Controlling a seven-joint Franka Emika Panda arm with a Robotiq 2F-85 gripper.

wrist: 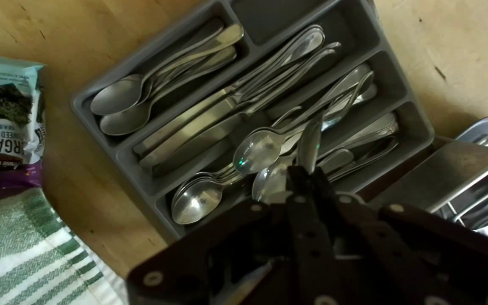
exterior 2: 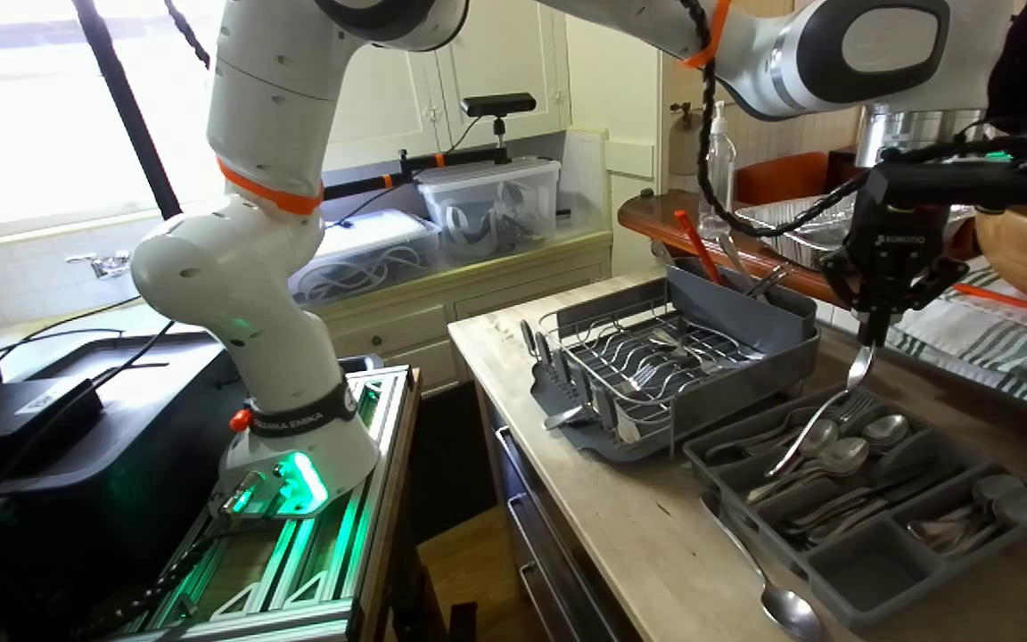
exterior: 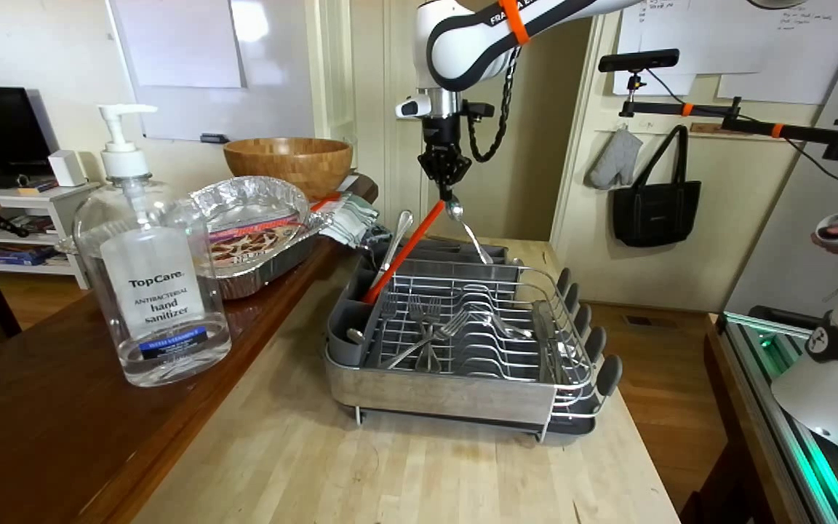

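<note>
Nearest in the wrist view, pinches tight with the hand [wrist: 307,171] on the bowl of a spoon [wrist: 310,142], slanting handle-down over the grey cutlery tray [exterior 2: 875,563]. Shows a loose spoon [exterior 2: 790,612] on the wooden surface [exterior 2: 647,535], between the tray and the long edge. Has the dish rack [exterior 2: 745,383] next to the tray, toward a corner of the surface, and a striped towel [wrist: 32,250] beyond one tray edge.
</note>
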